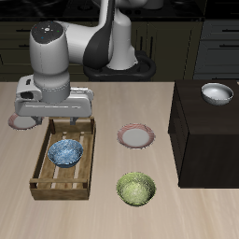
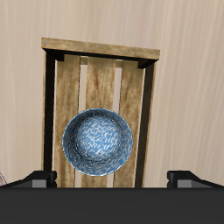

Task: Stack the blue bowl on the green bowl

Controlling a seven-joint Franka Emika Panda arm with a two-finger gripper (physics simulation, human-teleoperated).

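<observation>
The blue bowl (image 1: 65, 151), light blue and speckled, sits inside a slatted wooden tray (image 1: 41, 166) nearer the table's front edge. My gripper (image 1: 63, 125) hangs above the tray's back end, open and empty, clear of the bowl. In the wrist view the blue bowl (image 2: 97, 142) lies on the tray's slats (image 2: 101, 48), and my gripper (image 2: 112, 179) has its fingertips (image 2: 35, 178) spread wide apart beside it. The green bowl (image 1: 136, 189), olive with a mottled inside, stands on the table beside the tray, near the front edge.
A pink-rimmed plate (image 1: 136, 136) lies behind the green bowl. Another plate (image 1: 19, 121) is partly hidden by my arm. A plain white-grey bowl (image 1: 217, 92) sits on a dark cabinet (image 1: 201, 140) that stands tall at the table's side.
</observation>
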